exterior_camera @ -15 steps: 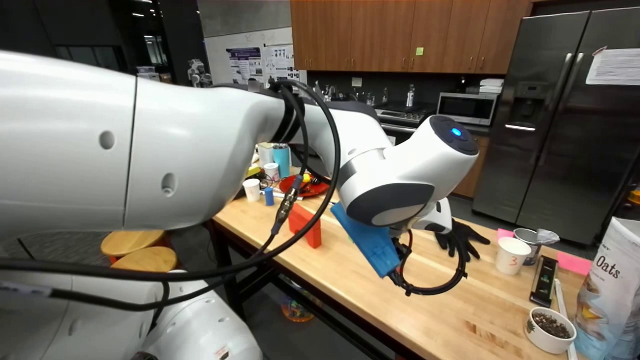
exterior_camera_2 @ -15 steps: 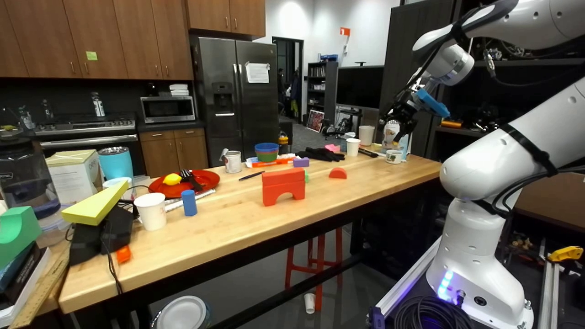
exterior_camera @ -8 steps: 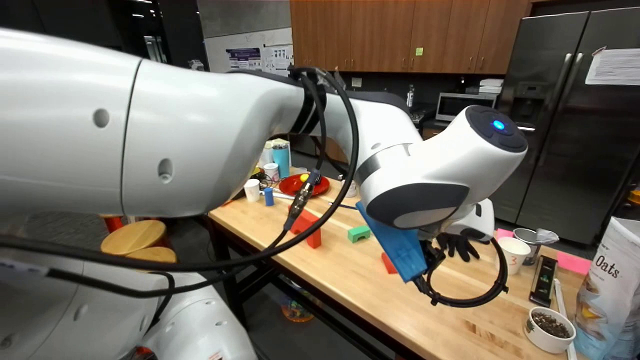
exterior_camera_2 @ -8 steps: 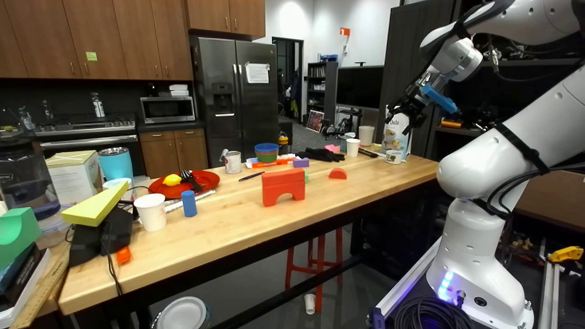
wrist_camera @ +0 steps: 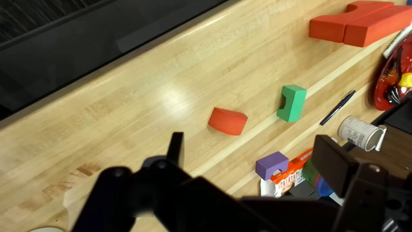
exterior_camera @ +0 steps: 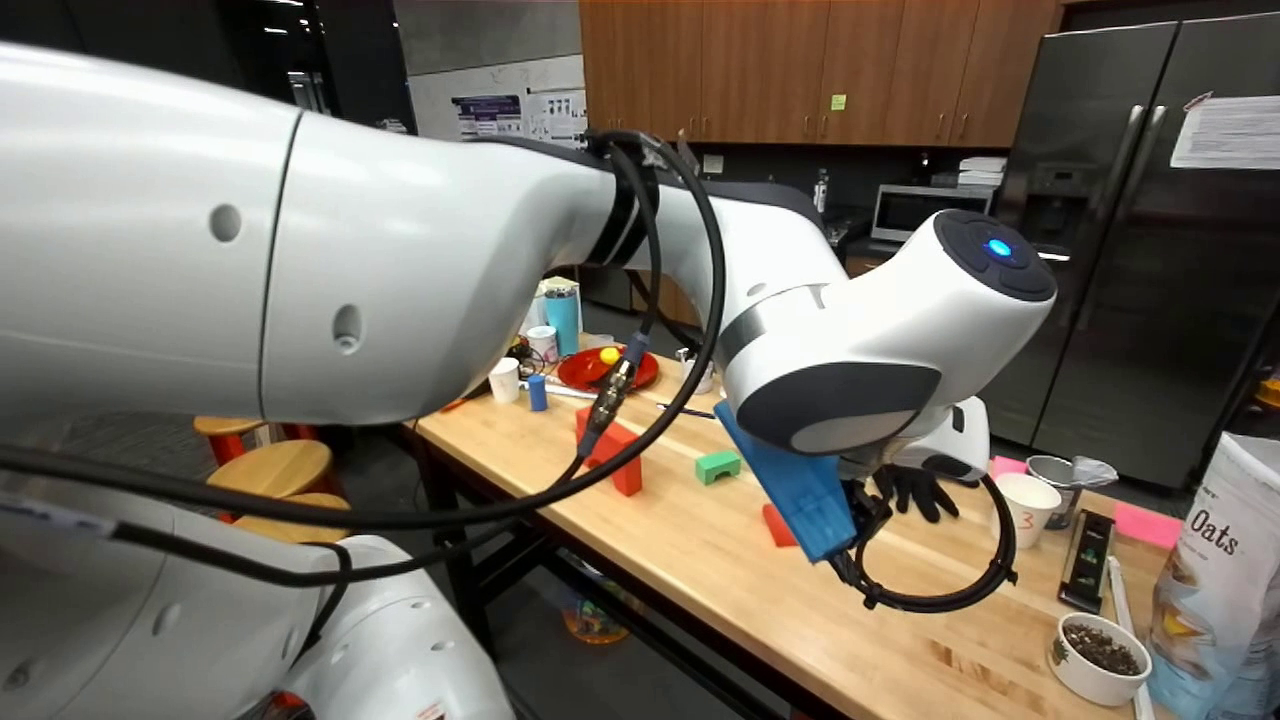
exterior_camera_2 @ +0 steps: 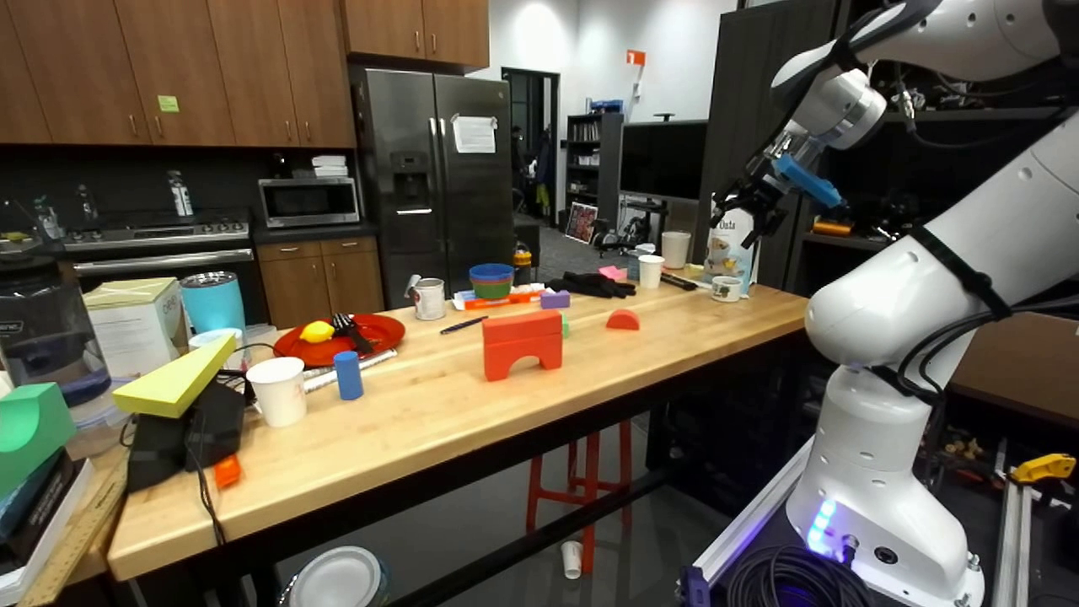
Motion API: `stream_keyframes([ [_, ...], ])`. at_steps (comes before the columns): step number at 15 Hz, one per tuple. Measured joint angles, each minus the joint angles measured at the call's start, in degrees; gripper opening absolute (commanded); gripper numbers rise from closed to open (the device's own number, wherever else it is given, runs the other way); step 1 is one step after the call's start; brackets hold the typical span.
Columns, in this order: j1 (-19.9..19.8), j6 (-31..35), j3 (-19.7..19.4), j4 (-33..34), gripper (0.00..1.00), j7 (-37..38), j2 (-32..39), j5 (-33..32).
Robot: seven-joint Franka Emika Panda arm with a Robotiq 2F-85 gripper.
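The red half-round (wrist_camera: 228, 121) sits flat side down on the table (wrist_camera: 154, 96), showing between the jaws of the gripper (wrist_camera: 251, 144) in the wrist view. The gripper hangs above the table, its jaws wide apart; in an exterior view its blue cover (exterior_camera: 798, 498) partly hides the half-round. Near the half-round is the green arch (wrist_camera: 295, 103), and the purple block (wrist_camera: 269, 164) sits just beside the orange box (wrist_camera: 294, 164), by the stacked bowls (exterior_camera_2: 491, 282). Farther along, the red bar (exterior_camera_2: 523, 325) rests on top of the red arch (exterior_camera_2: 524, 346). The pen (wrist_camera: 338, 108) lies and the can (wrist_camera: 355, 130) stands between the green arch and the red plate (exterior_camera_2: 388, 330), which holds a lemon (exterior_camera_2: 318, 331). The other way along the table are the black glove (exterior_camera_2: 590, 285), the cup marked 3 (exterior_camera: 1025, 512), the upright oats bag (exterior_camera: 1212, 570) and a white bowl (exterior_camera: 1090, 687) with dark, crumbly contents.
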Motion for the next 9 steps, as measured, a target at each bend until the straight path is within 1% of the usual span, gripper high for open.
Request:
stream_keyframes([
  [9,0.0,0.8,0.2,0.8,1.00,-0.1,0.5,-0.7],
])
